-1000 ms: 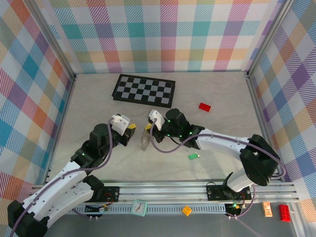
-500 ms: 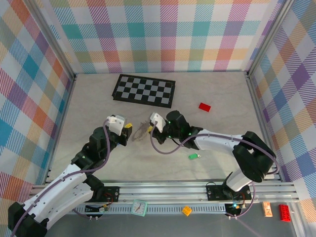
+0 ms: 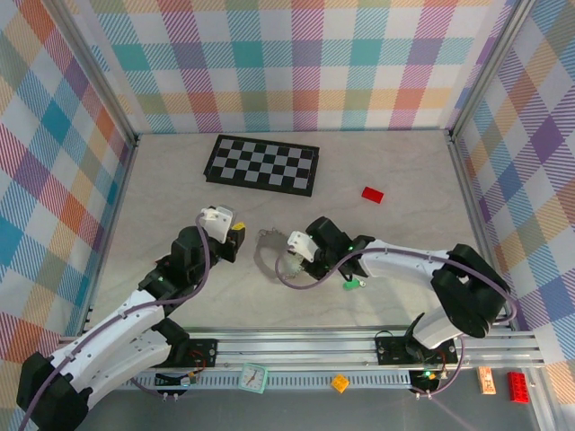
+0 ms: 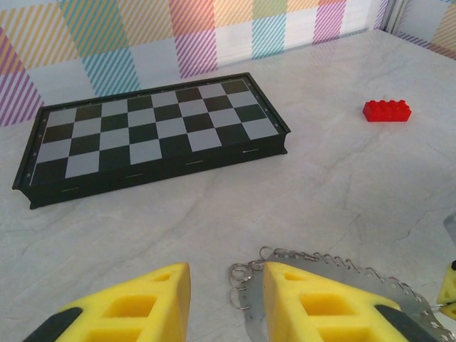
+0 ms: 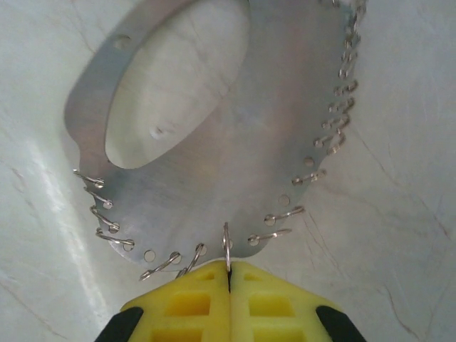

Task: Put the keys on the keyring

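Note:
The keyring (image 3: 268, 244) is a grey metal loop edged with small wire rings, lying low over the table between my two grippers. My right gripper (image 3: 305, 260) is shut on one small wire ring (image 5: 226, 249) at the rim of the keyring (image 5: 235, 142). My left gripper (image 3: 237, 239) stands open at the keyring's other side. In its wrist view the keyring's edge (image 4: 254, 303) runs under the right finger, and two small rings lie in the gap of the left gripper (image 4: 226, 276). A green key (image 3: 351, 284) lies on the table beside the right forearm.
A black-and-white chequered board (image 3: 262, 164) (image 4: 153, 135) lies at the back. A red brick (image 3: 372, 194) (image 4: 387, 110) sits at the back right. Plaid walls close in the table on three sides.
My right gripper has pulled back toward the near edge and to the right, bringing the keyring down with it. The left gripper has shifted only slightly and stays beside the ring.

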Robot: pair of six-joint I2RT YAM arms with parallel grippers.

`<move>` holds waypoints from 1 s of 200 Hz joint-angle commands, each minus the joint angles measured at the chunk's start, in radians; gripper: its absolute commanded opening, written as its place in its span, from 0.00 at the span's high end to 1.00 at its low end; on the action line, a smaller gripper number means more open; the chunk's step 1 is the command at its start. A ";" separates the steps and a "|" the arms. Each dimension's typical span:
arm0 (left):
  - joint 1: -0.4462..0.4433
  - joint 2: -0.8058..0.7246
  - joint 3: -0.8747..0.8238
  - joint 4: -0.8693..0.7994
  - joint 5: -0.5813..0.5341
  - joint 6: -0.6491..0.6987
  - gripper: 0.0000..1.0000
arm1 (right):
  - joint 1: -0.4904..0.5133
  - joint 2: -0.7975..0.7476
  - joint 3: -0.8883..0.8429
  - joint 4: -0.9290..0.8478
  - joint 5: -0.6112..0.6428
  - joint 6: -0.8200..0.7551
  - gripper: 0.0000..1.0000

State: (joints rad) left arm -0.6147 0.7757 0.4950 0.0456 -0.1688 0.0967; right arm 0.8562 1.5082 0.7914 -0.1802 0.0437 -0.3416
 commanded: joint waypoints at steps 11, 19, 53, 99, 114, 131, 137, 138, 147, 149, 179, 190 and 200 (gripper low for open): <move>-0.005 0.005 -0.003 0.039 0.028 -0.026 0.69 | -0.012 0.057 0.057 -0.082 0.099 0.002 0.94; -0.005 0.005 -0.002 0.036 0.029 -0.026 0.68 | -0.015 0.068 0.064 -0.090 0.111 0.008 0.90; -0.004 0.008 -0.002 0.036 0.027 -0.023 0.68 | -0.026 0.052 0.090 -0.126 0.117 0.054 0.69; -0.002 0.009 -0.021 0.052 -0.003 -0.050 0.68 | -0.023 -0.072 0.111 -0.223 -0.015 0.395 0.59; -0.002 0.004 -0.037 0.066 -0.023 -0.079 0.68 | -0.016 -0.081 0.121 -0.269 -0.048 0.618 0.59; -0.002 -0.005 -0.056 0.078 -0.053 -0.119 0.68 | -0.002 -0.059 0.153 -0.340 -0.106 0.881 0.62; -0.002 -0.010 -0.060 0.077 -0.064 -0.131 0.68 | 0.009 -0.046 0.166 -0.359 -0.125 0.971 0.64; -0.002 -0.010 -0.061 0.076 -0.065 -0.134 0.68 | 0.009 -0.046 0.166 -0.359 -0.125 0.971 0.64; -0.002 -0.019 -0.068 0.072 -0.077 -0.150 0.68 | 0.019 -0.031 0.180 -0.375 -0.153 1.083 0.68; -0.002 -0.021 -0.068 0.070 -0.077 -0.153 0.68 | 0.021 -0.029 0.181 -0.373 -0.160 1.100 0.69; -0.002 -0.064 -0.085 0.037 -0.092 -0.193 0.68 | 0.063 -0.006 0.179 -0.300 -0.166 1.270 0.71; -0.002 -0.081 -0.091 0.022 -0.093 -0.204 0.68 | 0.065 0.024 0.193 -0.305 -0.170 1.305 0.72; -0.002 -0.098 -0.099 0.010 -0.100 -0.214 0.68 | 0.068 0.061 0.214 -0.322 -0.174 1.322 0.72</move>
State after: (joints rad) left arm -0.6147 0.7208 0.4164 0.0769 -0.2375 -0.0643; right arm 0.9131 1.5051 0.9550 -0.4767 -0.0948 0.7918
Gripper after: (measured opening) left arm 0.319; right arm 0.285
